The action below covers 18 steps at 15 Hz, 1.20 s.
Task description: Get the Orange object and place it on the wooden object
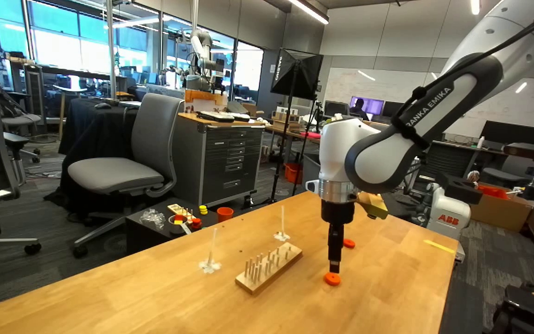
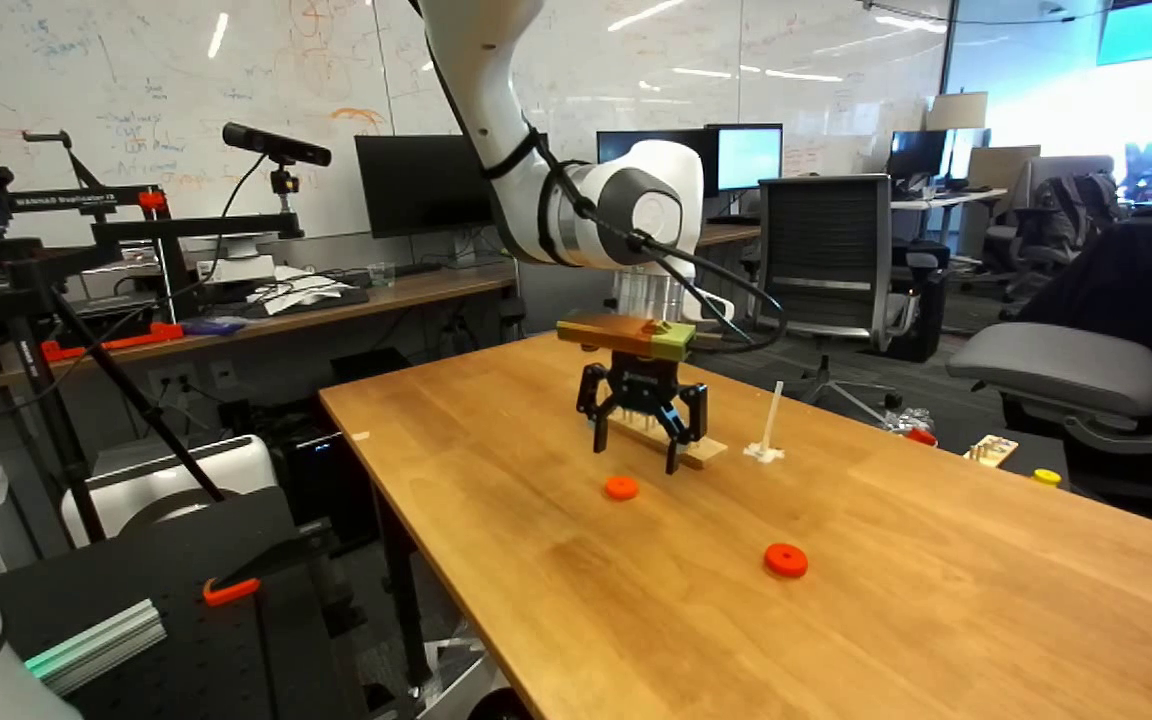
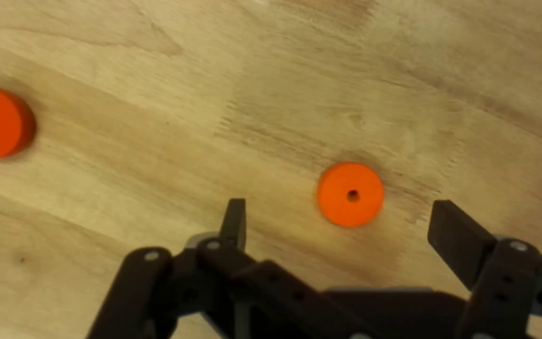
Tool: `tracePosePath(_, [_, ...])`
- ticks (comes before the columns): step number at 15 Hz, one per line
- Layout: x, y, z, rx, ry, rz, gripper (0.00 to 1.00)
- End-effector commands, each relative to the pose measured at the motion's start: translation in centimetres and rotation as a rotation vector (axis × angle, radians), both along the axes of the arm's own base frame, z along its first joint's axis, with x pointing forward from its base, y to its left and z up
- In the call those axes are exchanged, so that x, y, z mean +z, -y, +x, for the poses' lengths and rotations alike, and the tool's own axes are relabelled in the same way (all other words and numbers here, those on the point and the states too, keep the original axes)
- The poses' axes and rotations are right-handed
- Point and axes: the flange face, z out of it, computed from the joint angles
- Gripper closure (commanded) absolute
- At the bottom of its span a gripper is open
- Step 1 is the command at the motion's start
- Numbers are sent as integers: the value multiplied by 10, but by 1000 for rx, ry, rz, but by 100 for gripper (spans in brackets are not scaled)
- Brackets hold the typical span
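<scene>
Angular black gripper (image 3: 339,202) gapes near a pierced orange disc (image 3: 344,190)

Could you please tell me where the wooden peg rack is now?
In an exterior view, the wooden peg rack lies on the table, left of the pincer, near two thin sticks.

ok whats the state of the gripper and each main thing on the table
Gripper: open, holding nothing, above the table
Orange disc nearest the gripper: flat on the table, hole up, not gripped
Other orange disc: flat, hole up
Wooden peg rack: flat on the table, peg side up, no disc on it
Two thin rods: standing roughly upright
Yellow strip: lying flat near an edge
</scene>
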Motion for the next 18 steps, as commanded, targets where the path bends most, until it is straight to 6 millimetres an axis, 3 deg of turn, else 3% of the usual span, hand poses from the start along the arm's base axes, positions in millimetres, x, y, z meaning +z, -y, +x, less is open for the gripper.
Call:
tracePosePath(1, [-17,-7,5,4,1,0,0])
tracePosePath(6, [-38,-12,-2,7,-6,-3,0])
tracePosePath(10, [-39,-10,-4,-6,12,1,0])
tracePosePath(11, [-38,-10,-4,-11,20,4,25])
tracePosePath(12, [-36,-9,-4,-12,34,6,26])
tracePosePath(18, [-21,3,0,-31,57,34,73])
